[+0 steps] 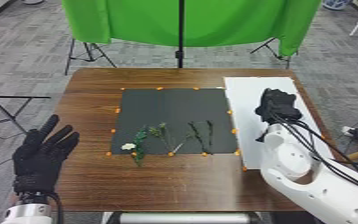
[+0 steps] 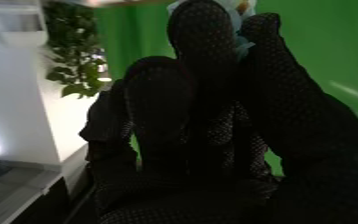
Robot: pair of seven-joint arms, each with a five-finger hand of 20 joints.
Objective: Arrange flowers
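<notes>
Over the white board [image 1: 255,92] on the table's right side is my right hand [image 1: 278,106]. Its glove [image 2: 206,145] in the right wrist view has thumb and fingers together, pinching a pale blue, petal-like flower [image 2: 245,42] largely hidden behind the fingertips. My left hand [image 1: 40,162] is at the left table edge with its fingers spread, away from the flowers. On the dark mat [image 1: 171,107] lie a white flower [image 1: 128,146], a leafy green stem [image 1: 140,141], thin green sprigs [image 1: 162,134] and two darker stems [image 1: 195,135] beside them.
Small orange markers line the mat's edges, one of them [image 1: 170,154] near the stems. Beyond the brown table [image 1: 158,185] hangs a green cloth [image 1: 140,22] on a black stand [image 1: 180,54]. Cables run along my right arm.
</notes>
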